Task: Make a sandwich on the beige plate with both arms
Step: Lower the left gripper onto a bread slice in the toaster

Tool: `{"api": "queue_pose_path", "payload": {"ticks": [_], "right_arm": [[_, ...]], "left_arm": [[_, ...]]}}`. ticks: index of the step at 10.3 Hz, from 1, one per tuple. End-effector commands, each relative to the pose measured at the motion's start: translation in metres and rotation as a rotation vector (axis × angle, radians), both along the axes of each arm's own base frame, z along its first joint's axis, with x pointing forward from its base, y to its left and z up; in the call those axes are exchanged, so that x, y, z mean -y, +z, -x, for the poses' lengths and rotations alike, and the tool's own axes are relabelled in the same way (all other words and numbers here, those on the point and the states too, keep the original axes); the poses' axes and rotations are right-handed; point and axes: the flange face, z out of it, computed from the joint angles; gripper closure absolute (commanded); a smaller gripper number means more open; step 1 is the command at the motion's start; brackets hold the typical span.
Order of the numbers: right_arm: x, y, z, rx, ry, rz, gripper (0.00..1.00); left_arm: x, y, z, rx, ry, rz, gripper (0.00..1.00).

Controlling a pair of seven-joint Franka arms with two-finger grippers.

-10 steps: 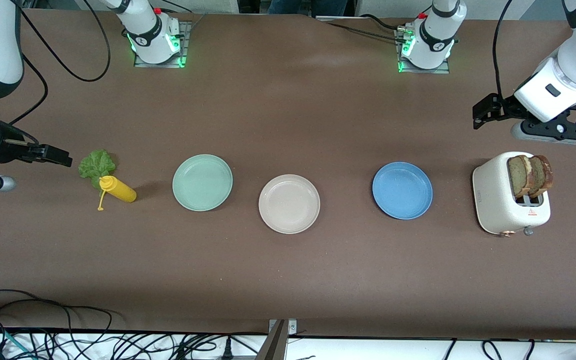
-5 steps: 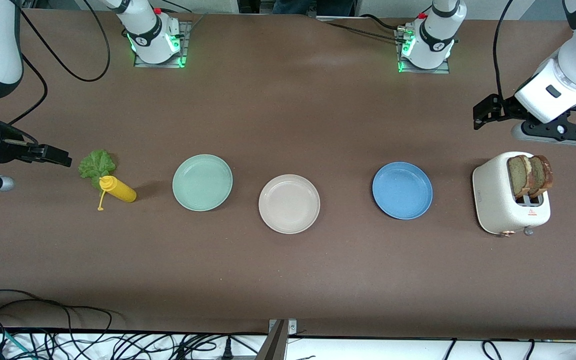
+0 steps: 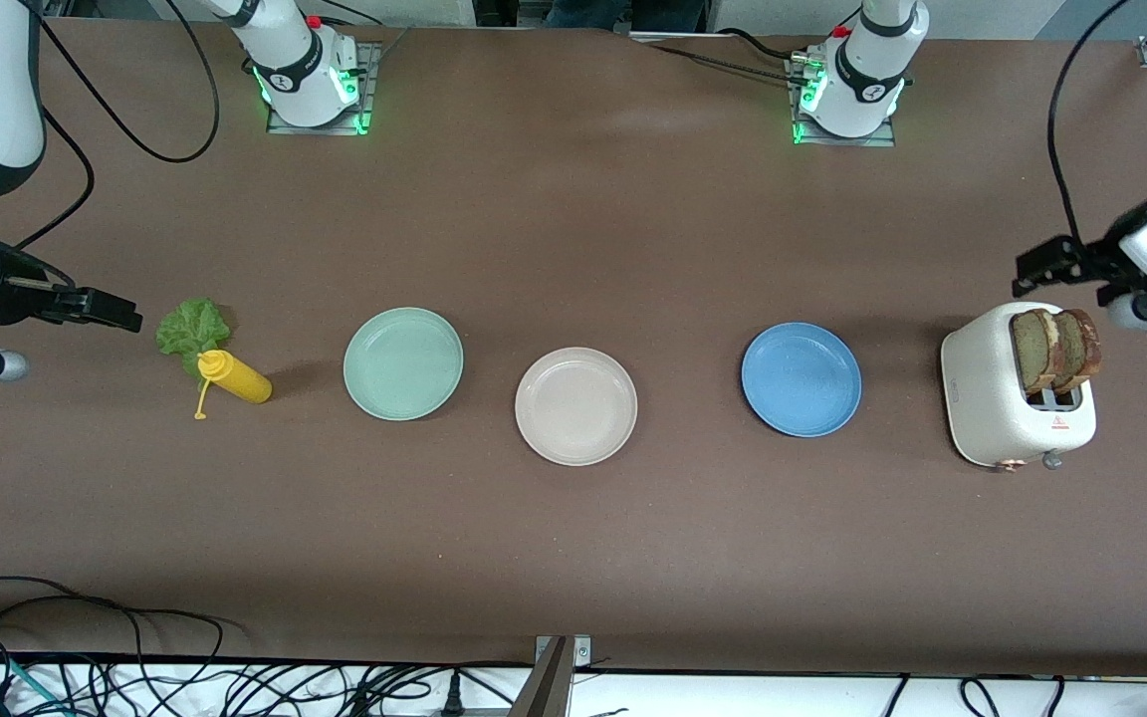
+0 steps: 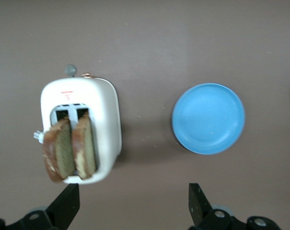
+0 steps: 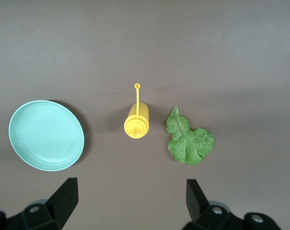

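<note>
you're looking at the toaster (image 3: pixel 1017 398) as landmark: the beige plate (image 3: pixel 575 405) is lying bare near the middle of the table, the bread (image 3: pixel 1056 349) is standing upright in its slots. your left gripper (image 3: pixel 1066 267) is hanging wide open and empty over the toaster's edge; the right gripper (image 3: pixel 101 308), open, empty, is waiting beside the lettuce (image 3: pixel 193 327).

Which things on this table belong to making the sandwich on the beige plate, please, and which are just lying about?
For the job:
- beige plate
- bread slices, in the toaster
- lettuce
- left gripper, jaws open, by the toaster
- right gripper, jaws open, by the lettuce

Lying about:
- mint plate
- blue plate
- yellow bottle
</note>
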Motion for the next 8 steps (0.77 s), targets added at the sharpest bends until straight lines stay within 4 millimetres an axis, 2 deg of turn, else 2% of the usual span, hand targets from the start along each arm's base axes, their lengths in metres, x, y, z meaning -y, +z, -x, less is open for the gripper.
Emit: {"api": "queue_pose_path", "payload": {"ticks": [1, 3, 5, 6, 8], "right_arm": [[0.001, 0.005, 0.005, -0.001, -0.001, -0.005, 0.0], [0.002, 0.005, 0.005, -0.001, -0.003, -0.005, 0.0], [0.001, 0.005, 0.005, -0.001, -0.001, -0.005, 0.0], [0.001, 0.005, 0.005, -0.001, -0.003, -0.005, 0.0], [0.0, 0.005, 0.005, -0.001, -0.003, -0.005, 0.0]], "left_arm": [[-0.034, -0.044, -0.026, 0.003, -0.044, -0.048, 0.0], [-0.042, -0.081, -0.029, -0.001, -0.057, -0.076, 0.0], [-0.056, -0.125, -0.015, 0.002, -0.045, -0.08, 0.0], [-0.06, -0.138, -0.005, 0.008, -0.038, -0.079, 0.0], [-0.057, -0.148, 0.012, -0.014, -0.027, -0.08, 0.0]]}}
